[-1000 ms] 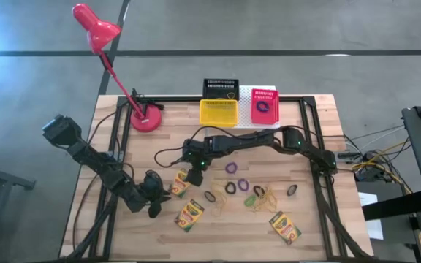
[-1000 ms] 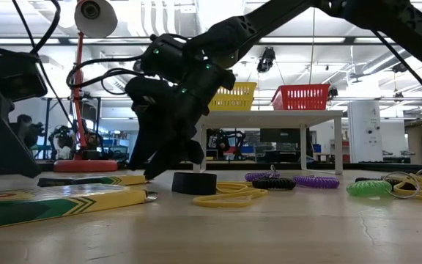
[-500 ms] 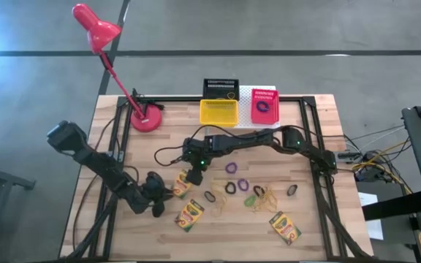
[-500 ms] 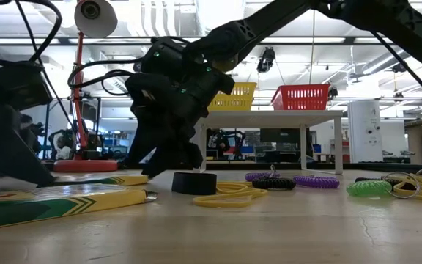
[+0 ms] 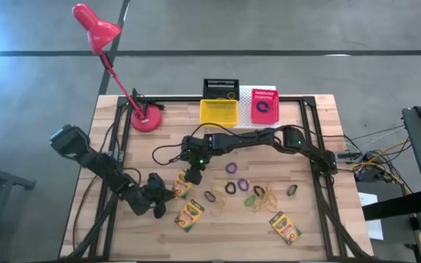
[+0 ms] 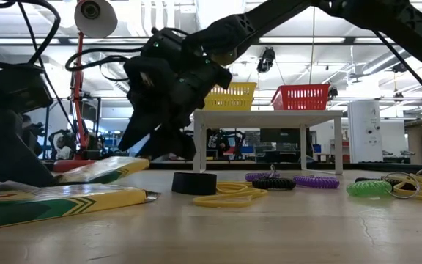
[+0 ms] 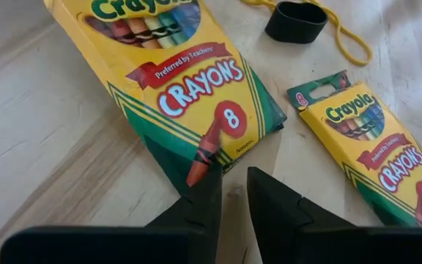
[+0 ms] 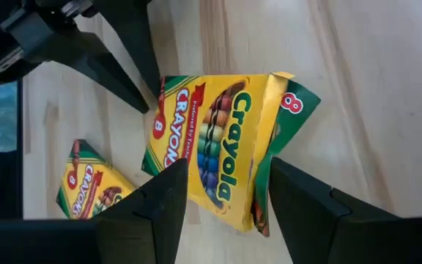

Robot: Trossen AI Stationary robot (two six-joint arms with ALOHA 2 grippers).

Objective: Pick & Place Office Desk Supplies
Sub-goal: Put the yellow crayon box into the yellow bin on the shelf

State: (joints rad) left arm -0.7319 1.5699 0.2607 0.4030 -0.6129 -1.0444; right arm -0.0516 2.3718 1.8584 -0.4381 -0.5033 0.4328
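While high view blurs contact | right claw (image 8: 222, 194) clamps tilted crayon box (image 8: 218, 143) | left claw (image 7: 229, 194) nearly together, perhaps touching it

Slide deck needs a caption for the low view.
Right gripper tilts a crayon box off the table.

Bright even overhead light, soft shadows, glare at high view's left edge, blurred low-view foreground
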